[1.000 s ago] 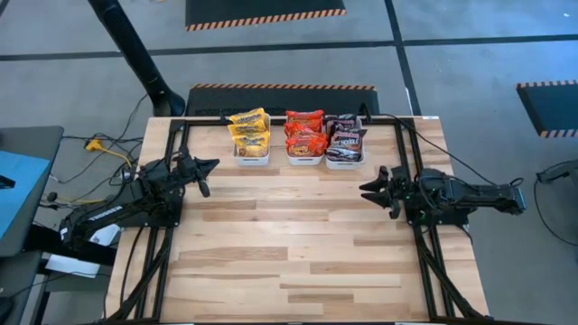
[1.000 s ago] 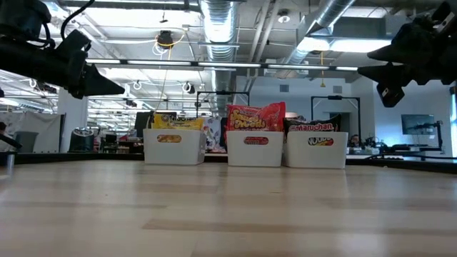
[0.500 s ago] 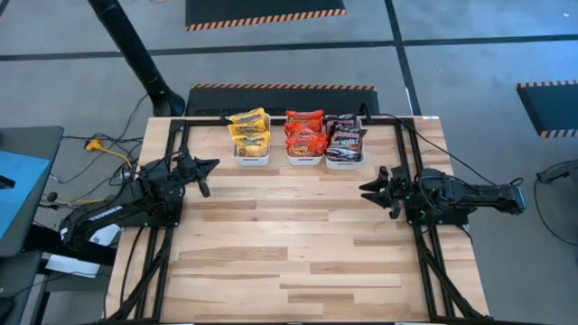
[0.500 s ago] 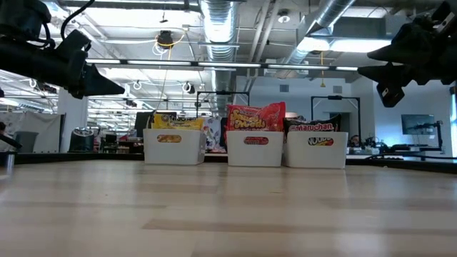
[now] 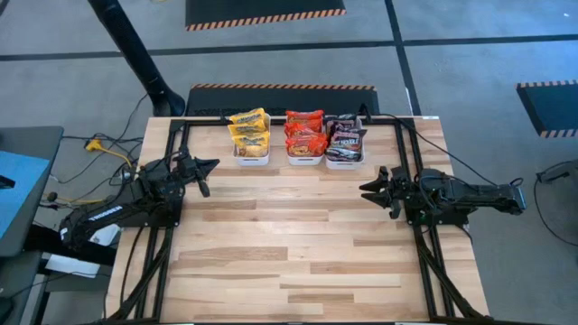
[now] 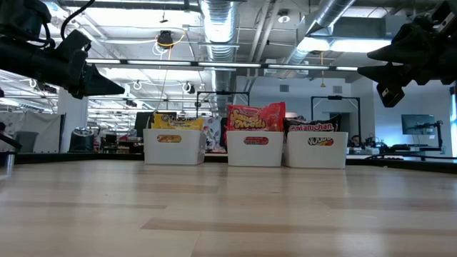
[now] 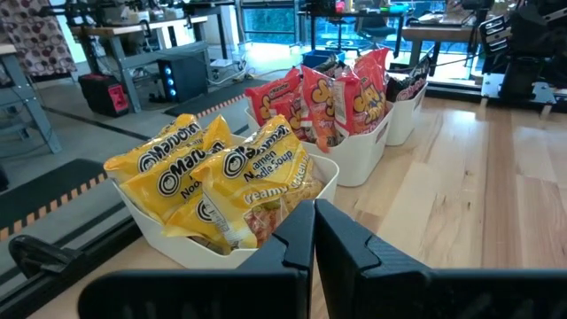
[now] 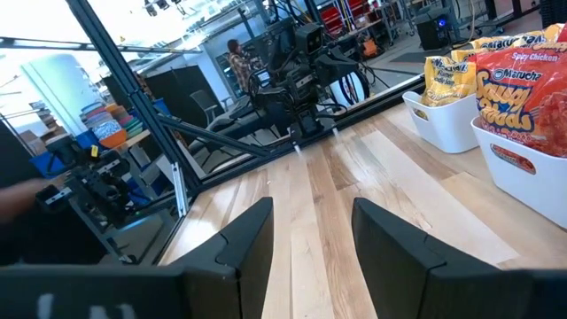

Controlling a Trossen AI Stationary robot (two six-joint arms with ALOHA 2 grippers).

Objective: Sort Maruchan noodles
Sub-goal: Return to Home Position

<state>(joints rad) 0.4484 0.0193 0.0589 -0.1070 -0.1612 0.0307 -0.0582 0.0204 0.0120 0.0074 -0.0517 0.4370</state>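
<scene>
Left fingers [image 7: 297, 241]: fully shut, no gap between them, gripping nothing, and they're aimed at the yellow heap.
Right fingers [image 8: 251, 241]: part open and holding nothing, with bench wood showing through the gap.
Left gripper [image 5: 206, 171]: hanging above the bench by its left edge, tip turned inward, short of the bins and touching none of them.
Right gripper [image 5: 372, 190]: up in the air over the right edge, tip pointing toward the middle of the bench, a mirror of its partner.
Yellow packets [image 5: 249, 132]: piled in the left bin [image 6: 173, 147], crinkled tops poking well above the rim, "Maruchan" readable on the wrappers.
Red packets [image 5: 304, 133]: stacked in the middle bin [image 6: 255, 150], standing tallest of the three loads in the low view.
Dark packets [image 5: 345, 135]: sitting in the right bin [image 6: 315, 152], one tipped up above the rim.
Bins: three white tubs side by side in one row at the far edge, each just beside the next.
Bench [image 5: 289, 248]: pale wood planks, with black frame rails running down both sides under the arms.
</scene>
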